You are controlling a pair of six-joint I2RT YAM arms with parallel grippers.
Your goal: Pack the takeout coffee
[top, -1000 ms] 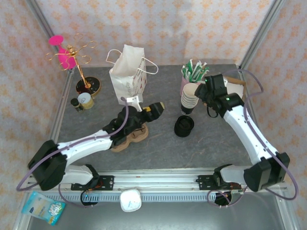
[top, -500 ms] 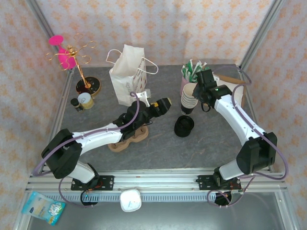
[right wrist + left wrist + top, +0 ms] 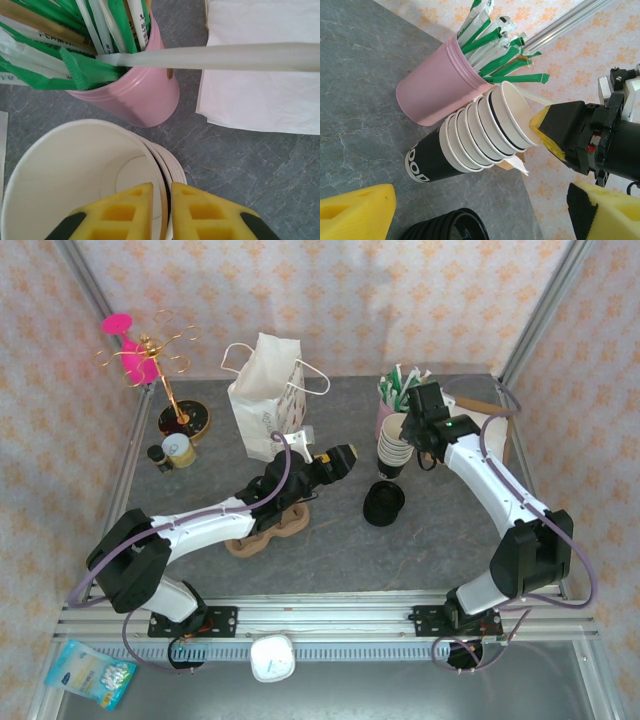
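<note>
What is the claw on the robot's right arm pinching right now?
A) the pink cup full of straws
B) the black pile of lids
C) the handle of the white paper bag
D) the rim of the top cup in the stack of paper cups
D: in the right wrist view, the right gripper has one yellow finger inside and one outside the rim of the top cup of the nested stack.

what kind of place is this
Probably a mock café takeaway counter inside a robot test cell: a nested stack of mostly white paper cups, a pink tub of green-wrapped straws and a white paper carrier bag.
</note>
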